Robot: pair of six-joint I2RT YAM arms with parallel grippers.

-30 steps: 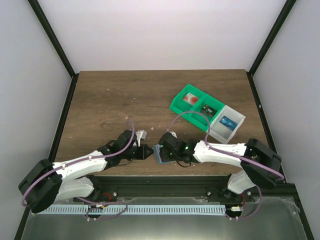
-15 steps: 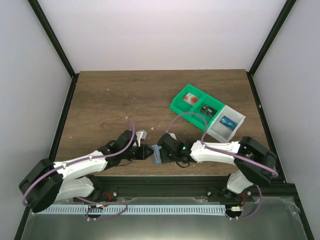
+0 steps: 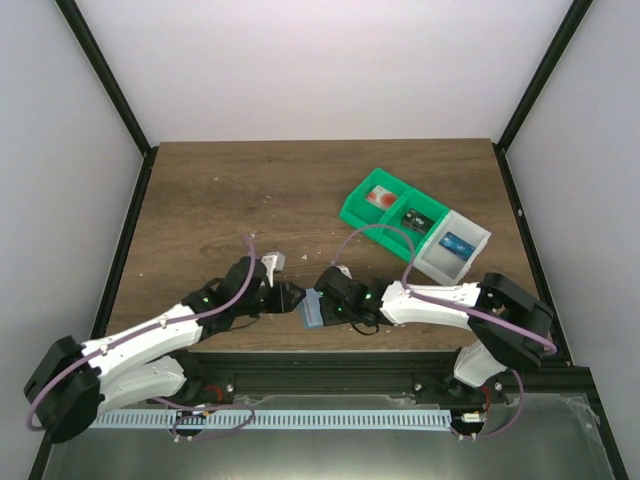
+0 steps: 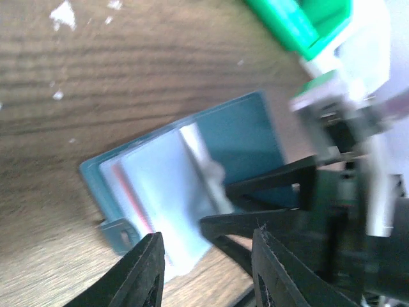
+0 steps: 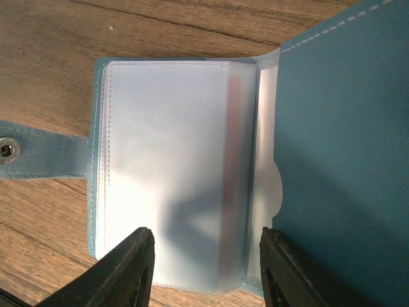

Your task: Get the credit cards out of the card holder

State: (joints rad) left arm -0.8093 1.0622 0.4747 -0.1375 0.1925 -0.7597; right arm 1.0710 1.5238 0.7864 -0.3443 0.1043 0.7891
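Heads up on where things sit. The card holder [image 3: 312, 312] is right by the near edge of the worktop [image 3: 220, 200], about midway along it, sandwiched between your two grippers. It's lying open with the clear sleeve pack facing up.

The left gripper [image 3: 288, 297] is just to the holder's left. Its fingers are spread with nothing in them, and in the left wrist view a corner of the sleeve pack pokes toward the gap between them. So for that arm the holder is dead ahead, just off the tips.

The right gripper [image 3: 328, 303] comes in from the other side, with its fingers apart and astride the spine, one over the sleeve pack and one over the teal cover half. I can't tell whether it's actually pinching the holder or only resting on it.

In the right wrist view the spine and the sleeves' long side run straight out along that gripper's reach. The snap tab [image 5: 38, 157] sticks off sideways.

The credit cards [image 5: 233, 160] aren't out yet. All you get is a red strip showing through the sleeves next to the spine. I'd guess the left arm does the pulling, since it's the free one.

Further back, toward the right edge, are the green bin [image 3: 360, 215] and the white bin [image 3: 478, 240], well apart from all this.
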